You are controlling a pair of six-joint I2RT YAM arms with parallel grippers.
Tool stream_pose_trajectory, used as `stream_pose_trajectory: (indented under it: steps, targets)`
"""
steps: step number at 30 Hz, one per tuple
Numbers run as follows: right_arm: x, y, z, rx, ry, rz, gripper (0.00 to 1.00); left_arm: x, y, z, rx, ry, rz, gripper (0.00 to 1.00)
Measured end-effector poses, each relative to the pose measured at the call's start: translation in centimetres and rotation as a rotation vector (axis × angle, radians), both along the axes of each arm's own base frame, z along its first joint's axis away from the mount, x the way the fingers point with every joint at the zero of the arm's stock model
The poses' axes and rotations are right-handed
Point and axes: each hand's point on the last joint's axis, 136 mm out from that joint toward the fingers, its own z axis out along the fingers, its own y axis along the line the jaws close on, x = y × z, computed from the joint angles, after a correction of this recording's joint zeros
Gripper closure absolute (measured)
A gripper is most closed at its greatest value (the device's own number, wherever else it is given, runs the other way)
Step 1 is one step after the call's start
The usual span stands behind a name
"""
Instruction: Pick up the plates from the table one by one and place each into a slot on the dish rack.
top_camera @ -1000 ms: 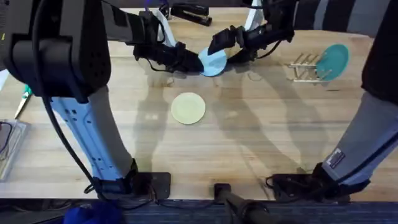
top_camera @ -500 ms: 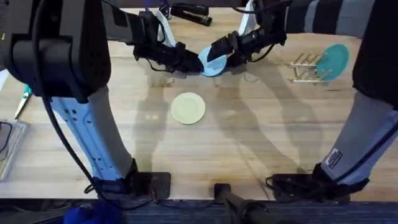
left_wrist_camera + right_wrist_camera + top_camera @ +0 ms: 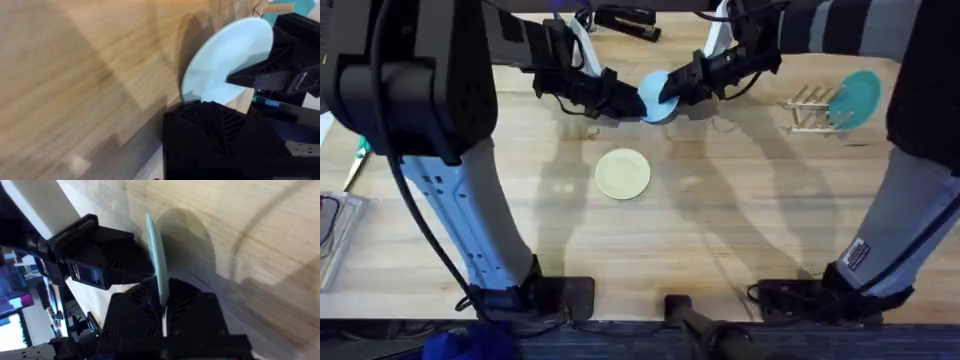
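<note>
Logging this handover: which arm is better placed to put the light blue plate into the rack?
Right. Both the left gripper and the right gripper grip the light blue plate, but the dish rack, which already carries a teal plate, stands on the right arm's side.

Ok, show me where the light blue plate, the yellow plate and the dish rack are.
light blue plate (image 3: pixel 227 65): left wrist view, middle of its face.
yellow plate (image 3: pixel 623 173): overhead view, centre of its top.
dish rack (image 3: pixel 810 110): overhead view, its upright dowels.
</note>
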Motion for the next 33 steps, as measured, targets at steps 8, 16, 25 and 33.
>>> stream_pose_trajectory:
  steps: [8,16,25,33]
  targets:
    - [2.5,-1.5,2.6,0.055,-0.025,-0.055,0.970,2.3,5.8,5.5,0.300,0.070,0.038,0.961]
    - [5.0,-4.8,9.6,-0.029,-0.093,-0.119,0.969,4.5,9.8,17.1,0.564,-0.164,0.104,0.945]
    - [2.3,-14.5,18.8,-0.462,-0.191,-0.230,0.969,4.6,11.2,23.4,0.647,-0.301,0.158,0.850]
    - [-4.1,-23.8,19.8,-0.990,-0.039,-0.257,0.969,3.5,11.5,22.9,0.665,-0.252,0.140,0.511]
